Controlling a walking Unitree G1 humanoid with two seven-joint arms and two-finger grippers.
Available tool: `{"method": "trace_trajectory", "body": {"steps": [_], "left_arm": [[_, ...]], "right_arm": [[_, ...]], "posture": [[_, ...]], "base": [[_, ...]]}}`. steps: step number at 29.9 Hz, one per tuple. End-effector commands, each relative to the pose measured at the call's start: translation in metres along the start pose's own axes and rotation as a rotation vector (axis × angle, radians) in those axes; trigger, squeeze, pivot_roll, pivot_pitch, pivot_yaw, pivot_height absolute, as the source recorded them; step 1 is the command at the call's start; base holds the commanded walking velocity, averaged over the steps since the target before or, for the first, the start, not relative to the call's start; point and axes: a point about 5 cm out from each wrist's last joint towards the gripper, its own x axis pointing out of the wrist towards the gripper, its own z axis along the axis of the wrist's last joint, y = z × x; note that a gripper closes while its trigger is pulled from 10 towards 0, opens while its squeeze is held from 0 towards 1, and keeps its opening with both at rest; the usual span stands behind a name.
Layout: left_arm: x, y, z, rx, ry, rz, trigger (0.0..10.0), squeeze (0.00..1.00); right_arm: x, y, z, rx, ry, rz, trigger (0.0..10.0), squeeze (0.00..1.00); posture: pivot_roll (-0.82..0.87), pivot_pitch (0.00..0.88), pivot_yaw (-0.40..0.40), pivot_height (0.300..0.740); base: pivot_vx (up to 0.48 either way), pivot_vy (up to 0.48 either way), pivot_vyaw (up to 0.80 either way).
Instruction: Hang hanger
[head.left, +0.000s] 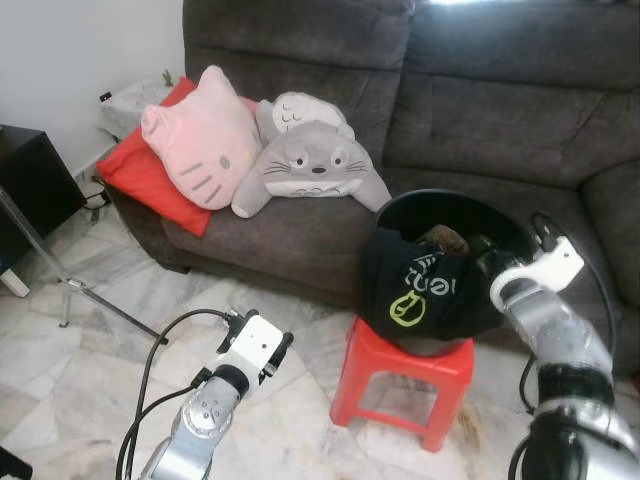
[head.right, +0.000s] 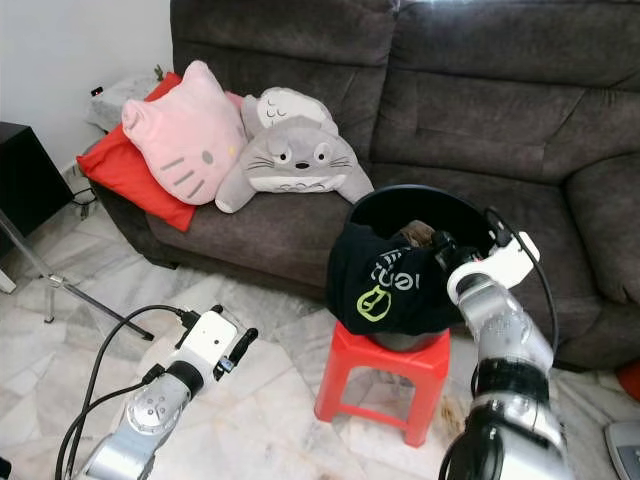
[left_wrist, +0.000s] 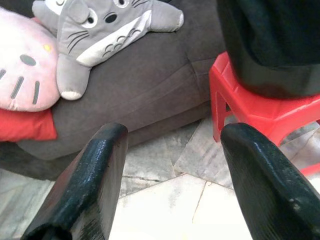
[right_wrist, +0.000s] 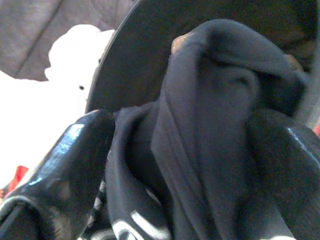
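Now the right gripper reaches into the round black plastic basket.
Its jaws straddle crumpled black cloth; left gripper hovers low, jaws apart.

**Sofa corner, cushions and a laden stool**

A dark grey sofa spans the far side. At its left end a red cushion lies under a pink cat-face pillow, with a grey plush pillow just to the right, touching it. Near the sofa's front, right of centre, a red plastic stool stands on the marble floor and bears a black tub; a black garment with green print drapes over its near rim. A black cabinet stands far left.
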Motion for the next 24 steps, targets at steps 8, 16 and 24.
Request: {"method": "trace_trajectory", "body": {"steps": [8,16,24], "left_arm": [[-0.003,-0.001,-0.003,0.013,0.018,-0.012,10.0,0.0],[-0.002,0.001,-0.004,0.022,0.022,-0.014,10.0,0.0],[-0.001,0.005,-0.004,0.035,0.02,-0.003,10.0,0.0]], "right_arm": [[-0.046,0.001,-0.003,-0.087,-0.153,0.229,10.0,0.0],[-0.055,-0.082,-0.054,-0.058,-0.032,0.076,10.0,0.0],[-0.042,-0.101,-0.072,-0.082,0.023,0.091,10.0,0.0]], "posture": [[-0.08,0.0,0.002,0.74],[-0.08,0.0,0.013,0.74],[-0.07,0.0,0.027,0.74]], "base": [[0.0,0.0,0.0],[0.0,0.0,0.0],[0.0,0.0,0.0]]}}
